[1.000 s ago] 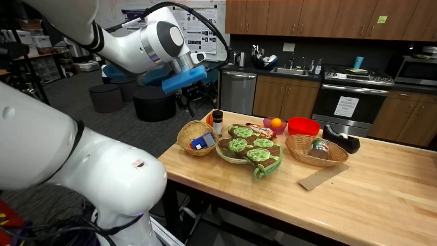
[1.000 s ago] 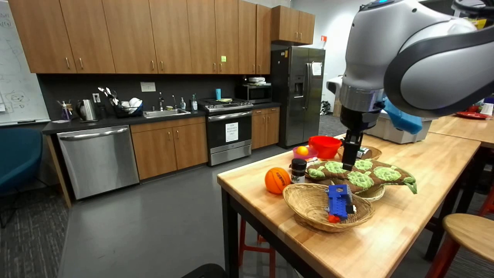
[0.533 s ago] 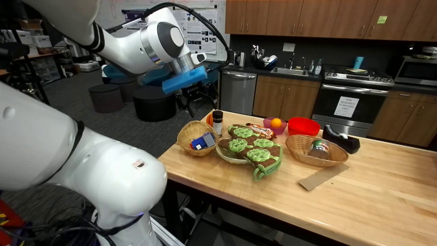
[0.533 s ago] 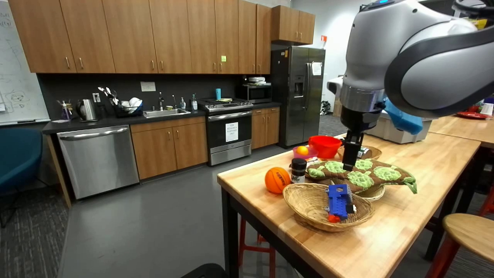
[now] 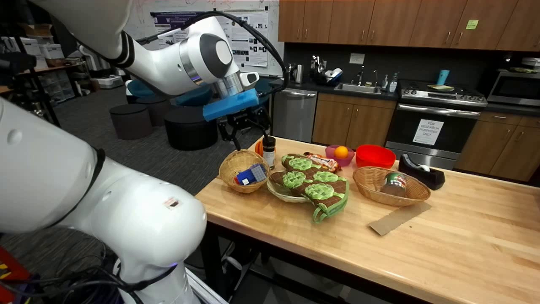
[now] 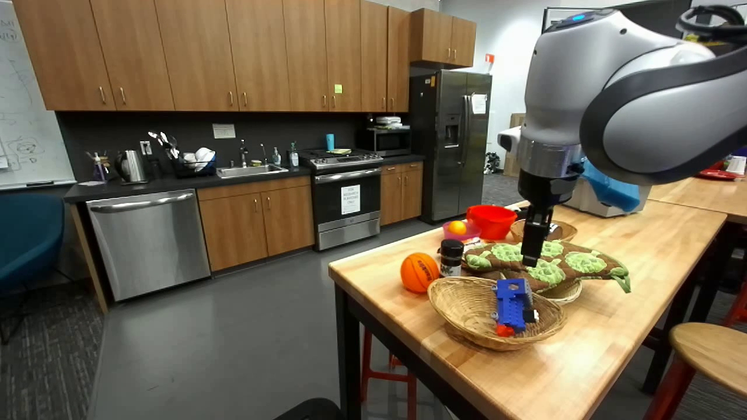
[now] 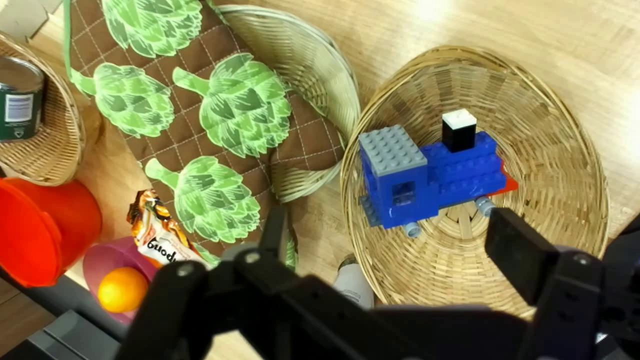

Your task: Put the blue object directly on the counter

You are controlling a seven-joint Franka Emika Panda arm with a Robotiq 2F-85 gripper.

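The blue object (image 7: 465,170) is a toy engine of blue bricks with a grey roof and a red front piece. It lies in a round wicker basket (image 7: 560,210); it also shows in both exterior views (image 5: 244,176) (image 6: 513,309). The basket (image 6: 467,309) stands near the end of the wooden counter (image 5: 464,236). My gripper (image 5: 253,142) is open and empty above the basket, beside the pepper grinder. In the wrist view my gripper's fingers (image 7: 392,234) are wide apart, with the engine ahead of them, not touching it.
A brown and green oven mitt (image 5: 319,191) lies over a second basket beside the engine's basket. A pepper grinder (image 5: 268,154) and an orange ball (image 6: 419,272) stand close by. A red bowl (image 5: 375,156), an orange in a purple bowl (image 5: 341,152) and a basket with a can (image 5: 394,184) lie farther along.
My gripper has come down a little, toward the engine's basket, with a slight shift to the right in both exterior views. The blue engine and the other objects have not moved.
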